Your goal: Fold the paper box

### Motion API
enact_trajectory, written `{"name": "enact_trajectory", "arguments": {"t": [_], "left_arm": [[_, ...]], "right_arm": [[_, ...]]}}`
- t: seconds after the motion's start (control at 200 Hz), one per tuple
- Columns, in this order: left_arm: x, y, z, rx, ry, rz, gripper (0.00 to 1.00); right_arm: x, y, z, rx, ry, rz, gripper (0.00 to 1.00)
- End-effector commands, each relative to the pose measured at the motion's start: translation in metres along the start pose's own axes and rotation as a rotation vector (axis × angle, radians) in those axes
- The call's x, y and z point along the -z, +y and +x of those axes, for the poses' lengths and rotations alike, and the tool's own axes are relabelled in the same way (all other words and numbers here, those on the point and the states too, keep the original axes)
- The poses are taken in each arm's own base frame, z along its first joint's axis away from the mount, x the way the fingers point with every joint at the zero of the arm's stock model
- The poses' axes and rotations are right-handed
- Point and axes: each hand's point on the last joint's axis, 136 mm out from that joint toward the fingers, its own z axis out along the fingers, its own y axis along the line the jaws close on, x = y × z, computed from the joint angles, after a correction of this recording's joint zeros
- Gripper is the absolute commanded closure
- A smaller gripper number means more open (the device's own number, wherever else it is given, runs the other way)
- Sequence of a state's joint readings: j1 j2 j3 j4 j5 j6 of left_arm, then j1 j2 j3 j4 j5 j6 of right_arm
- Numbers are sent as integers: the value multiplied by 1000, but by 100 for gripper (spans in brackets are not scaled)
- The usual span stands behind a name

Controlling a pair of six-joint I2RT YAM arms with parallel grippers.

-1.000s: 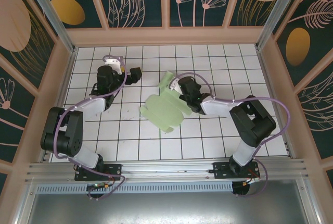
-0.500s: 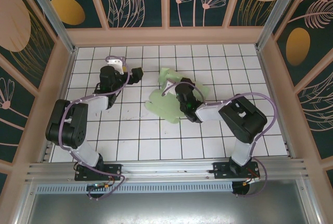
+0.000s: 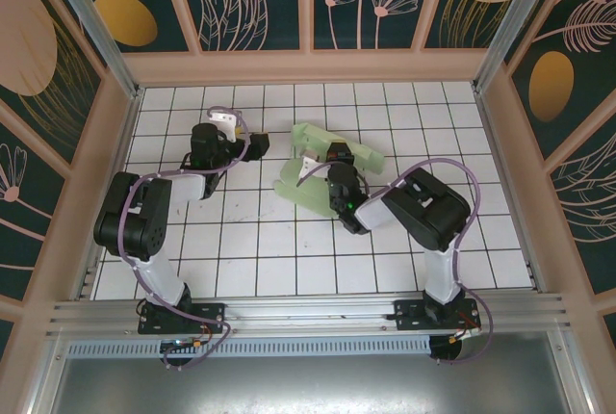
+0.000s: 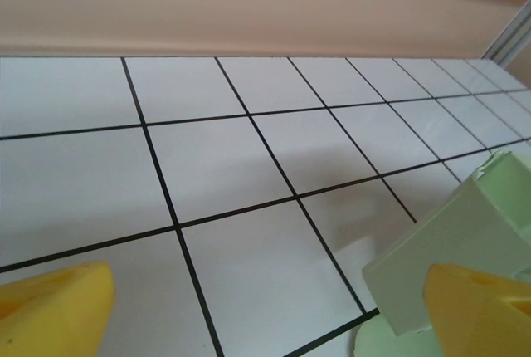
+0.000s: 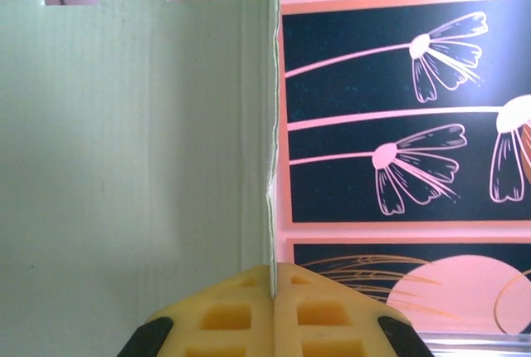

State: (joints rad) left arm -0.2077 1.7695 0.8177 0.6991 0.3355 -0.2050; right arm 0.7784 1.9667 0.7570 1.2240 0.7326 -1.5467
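Fingertips (image 5: 224, 317) of yellow rubber on the right gripper (image 5: 272, 300) are pressed flat together. A thin edge of the paper box (image 5: 124, 166) runs straight down into the seam between them, so the card is pinched there. Its pale mint panel stands upright on the left of that wrist's view, with two small slots near its top. Dark wall panels (image 5: 398, 124) painted with pink flowers lie beyond it on the right.

From above, the box sits near the middle of the white tiled floor (image 3: 241, 250), partly folded, with flaps raised at angles. The right arm (image 3: 423, 212) is bent sharply back over it from its base at the near edge.

The left gripper (image 4: 265, 311) is spread wide with nothing between its yellow pads (image 4: 50, 311) except bare tile. A raised corner of the mint card comes just beside the right-hand pad in that wrist's view. Seen from overhead, this gripper hangs just left of the box, a narrow gap of floor between them, and the left arm (image 3: 135, 217) is folded up along the left side of the table.
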Motion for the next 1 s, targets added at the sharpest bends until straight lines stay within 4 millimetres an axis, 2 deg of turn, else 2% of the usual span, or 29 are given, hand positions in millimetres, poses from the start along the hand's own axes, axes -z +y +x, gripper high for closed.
{"name": "enact_trajectory", "arguments": {"t": [0.0, 0.265, 0.495, 0.756, 0.886, 0.996], "left_arm": [[1, -4, 9, -84, 29, 18, 10], [-8, -9, 23, -96, 85, 36, 15], [-20, -21, 32, -93, 112, 87, 19], [-34, -37, 45, -104, 156, 178, 25], [-39, -52, 51, -122, 184, 249, 28], [-41, -58, 62, -128, 215, 275, 29]], "right_arm": [[4, 1, -13, -25, -48, 27, 100], [4, 19, -11, -2, -54, -4, 100], [2, 37, -6, 3, -37, -45, 100], [1, 28, -7, -13, -37, -27, 100], [1, 25, -8, -16, -35, -19, 100], [1, 20, -9, -22, -36, -11, 100]]}}
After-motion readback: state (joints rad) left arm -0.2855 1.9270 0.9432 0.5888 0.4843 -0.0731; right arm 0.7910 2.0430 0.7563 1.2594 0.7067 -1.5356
